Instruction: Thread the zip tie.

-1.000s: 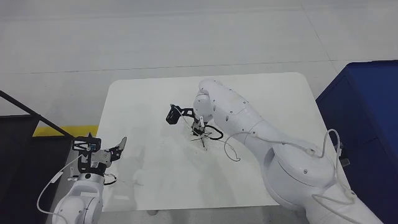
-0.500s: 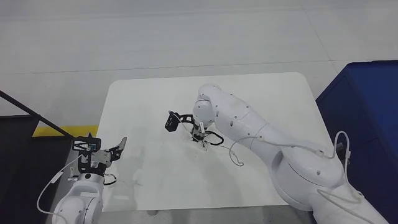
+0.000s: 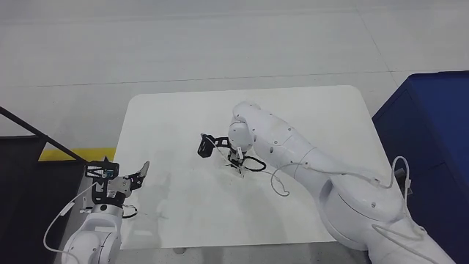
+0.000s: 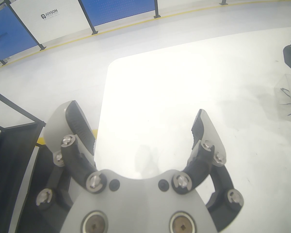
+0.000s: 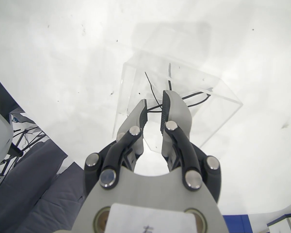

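Nearest you: left gripper point(image 4: 135, 109) sits at the near left edge of the table point(image 3: 168, 132), jaws spread wide, nothing in them. My read: it's parked clear so the other arm has the work area to itself.

Mid-table: right gripper point(image 5: 155, 99) points down at the clear box point(image 5: 208, 117), jaws a narrow gap apart, with a black strand of the zip tie point(image 5: 169, 82) crossing between the tips. The gap looks wider than the strand, so I'd call it lined up for a pinch, not gripping — you can't confirm pad contact from the wrist view.

The tie is at the box, strands crossing and looping. The walls are transparent, so I can't tell if it lies inside or on top. The box likely just keeps it from sliding around.

Count: two grippers, one box, one table. Ties — at least two black strands cross there; can't tell if that's one tie doubled over or several.
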